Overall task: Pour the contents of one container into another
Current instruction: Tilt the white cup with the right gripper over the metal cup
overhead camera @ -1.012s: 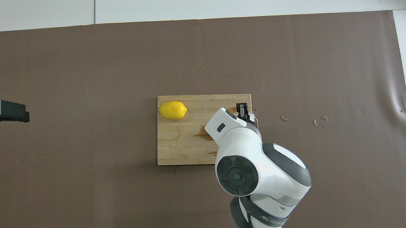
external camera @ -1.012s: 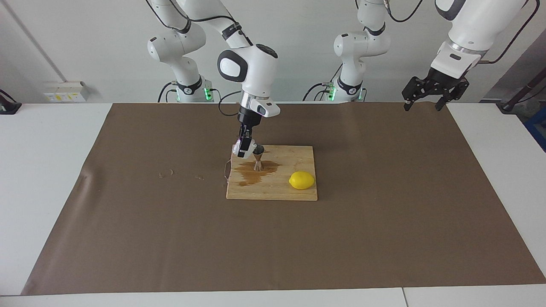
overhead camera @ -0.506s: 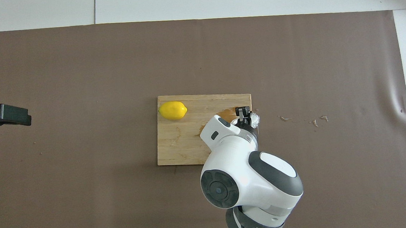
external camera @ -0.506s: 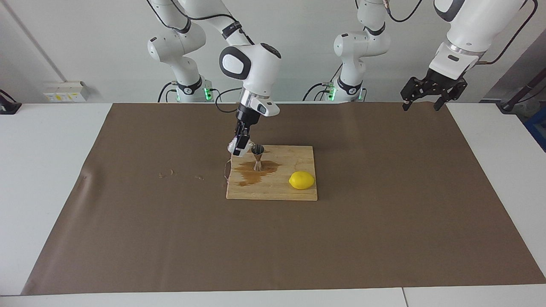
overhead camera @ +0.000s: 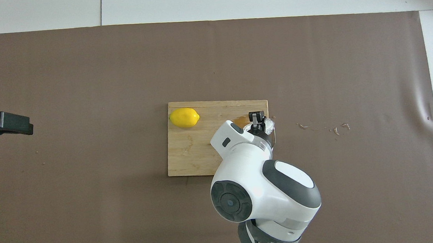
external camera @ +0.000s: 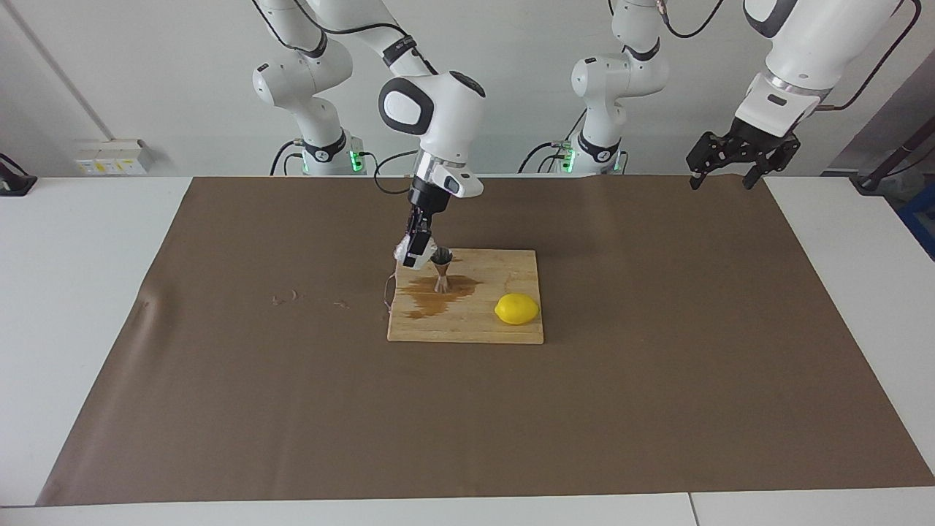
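I take the cutting board point(external camera: 467, 321) as my reference and read across the facing view.

On the brown mat point(external camera: 219, 380), toward the right arm's end of the table from the board, I note a few small wet marks point(external camera: 292, 298).

My right gripper point(external camera: 413, 252) hangs over the board's corner nearest the robots on the right arm's side. Its fingers are clenched on the whitish cup point(external camera: 404, 250), which is held tipped, off the board, its mouth turned toward the jigger point(external camera: 442, 269).

The jigger stands upright on the board, just beside the held cup, in the part nearer the robots. A brown puddle point(external camera: 431, 296) spreads on the board around the jigger's foot and away from the robots.

The lemon point(external camera: 516, 308) lies on the board at the left arm's side, farther from the robots than the jigger and well apart from it.

My left gripper point(external camera: 719, 177) waits raised over the mat's edge, well apart from the board toward the left arm's end, fingers spread and empty.
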Controlling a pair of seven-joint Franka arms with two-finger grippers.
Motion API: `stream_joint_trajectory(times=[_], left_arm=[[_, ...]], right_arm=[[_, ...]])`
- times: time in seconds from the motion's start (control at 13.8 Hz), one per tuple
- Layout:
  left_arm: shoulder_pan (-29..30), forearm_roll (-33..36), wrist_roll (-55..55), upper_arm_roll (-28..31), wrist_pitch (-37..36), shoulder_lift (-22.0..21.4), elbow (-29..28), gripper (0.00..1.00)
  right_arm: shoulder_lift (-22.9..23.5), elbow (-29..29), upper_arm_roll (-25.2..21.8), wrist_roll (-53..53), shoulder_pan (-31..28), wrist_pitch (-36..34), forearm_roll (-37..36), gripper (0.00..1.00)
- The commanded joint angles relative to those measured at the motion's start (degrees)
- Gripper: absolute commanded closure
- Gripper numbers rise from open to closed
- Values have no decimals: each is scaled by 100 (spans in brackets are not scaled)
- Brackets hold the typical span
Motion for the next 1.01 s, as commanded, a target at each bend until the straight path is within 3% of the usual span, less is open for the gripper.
stream_joint_trajectory(times=[0.0, 0.51, 0.94], left_arm=[[71, 8, 97, -54, -120, -191, -176, 0], [1, -1, 71, -55, -77, -192, -185, 0], [62, -1, 89, -37, -129, -192, -203, 0]], right_arm=[[90, 118, 24, 173, 0, -93, -206, 100], [151, 171, 24, 419, 0, -23, -206, 100], [300, 522, 32, 436, -17, -93, 259, 100]])
